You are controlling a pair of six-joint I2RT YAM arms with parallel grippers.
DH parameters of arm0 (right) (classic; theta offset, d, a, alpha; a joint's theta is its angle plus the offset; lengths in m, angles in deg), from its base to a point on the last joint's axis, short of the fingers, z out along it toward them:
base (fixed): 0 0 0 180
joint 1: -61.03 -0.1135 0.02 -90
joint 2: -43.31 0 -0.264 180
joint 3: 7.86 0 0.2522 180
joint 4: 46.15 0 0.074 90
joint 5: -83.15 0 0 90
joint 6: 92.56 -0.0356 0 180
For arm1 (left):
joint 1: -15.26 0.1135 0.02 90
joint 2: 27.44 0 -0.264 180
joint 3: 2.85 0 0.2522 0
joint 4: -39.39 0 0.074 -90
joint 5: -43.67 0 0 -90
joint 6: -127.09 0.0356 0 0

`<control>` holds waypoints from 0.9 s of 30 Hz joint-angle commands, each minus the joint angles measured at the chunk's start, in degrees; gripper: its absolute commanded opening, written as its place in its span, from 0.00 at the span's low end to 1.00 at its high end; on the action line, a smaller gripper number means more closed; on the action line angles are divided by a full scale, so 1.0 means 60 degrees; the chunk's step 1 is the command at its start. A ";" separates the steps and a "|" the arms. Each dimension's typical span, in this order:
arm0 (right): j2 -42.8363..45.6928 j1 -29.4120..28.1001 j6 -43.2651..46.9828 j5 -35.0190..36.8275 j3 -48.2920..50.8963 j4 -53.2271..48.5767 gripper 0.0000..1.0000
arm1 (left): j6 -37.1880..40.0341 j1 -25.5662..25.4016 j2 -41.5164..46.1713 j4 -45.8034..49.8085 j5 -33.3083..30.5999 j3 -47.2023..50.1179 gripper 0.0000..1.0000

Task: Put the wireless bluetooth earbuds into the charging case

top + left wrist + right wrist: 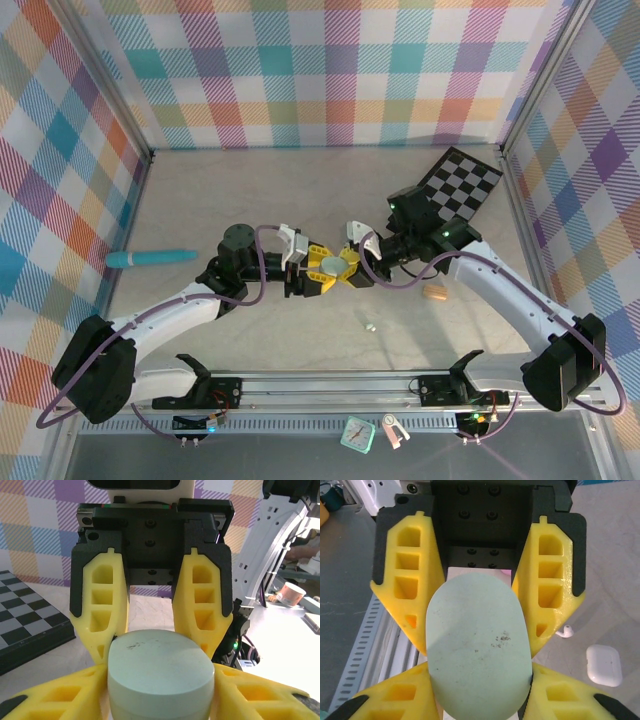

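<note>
The work area is enclosed on three sides by walls point(330, 70) covered in a pastel plaid print, which are held between aluminium frame posts point(112, 80). A pale beige tabletop point(300, 190) is evenly and brightly lit, and its near edge is bordered by a slotted metal rail point(330, 383).

Charging case point(328, 267) between left claw point(316, 275) and right claw point(343, 268) — checkerboard point(462, 185) behind-right, earbud point(370, 325) in front

Top view looks down; wrist views oppose, close on mint case point(161, 675).
</note>
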 commanded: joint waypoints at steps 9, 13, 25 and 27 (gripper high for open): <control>0.0242 0.0209 -0.0219 -0.0524 0.0196 0.1030 0.26 | -0.0120 -0.0148 -0.0065 -0.1015 -0.0025 0.0011 0.68; 0.0282 0.0227 -0.0253 -0.0600 0.0241 0.1090 0.26 | -0.0172 -0.0150 -0.0136 -0.1164 -0.0147 0.0056 0.58; 0.0439 0.0221 -0.0267 -0.0548 0.0385 0.1110 0.26 | -0.0222 -0.0147 -0.0088 -0.1420 -0.0595 0.0234 0.71; 0.0480 0.0237 -0.0275 -0.0523 0.0402 0.1105 0.26 | -0.0175 -0.0147 -0.0069 -0.1345 -0.0655 0.0242 0.74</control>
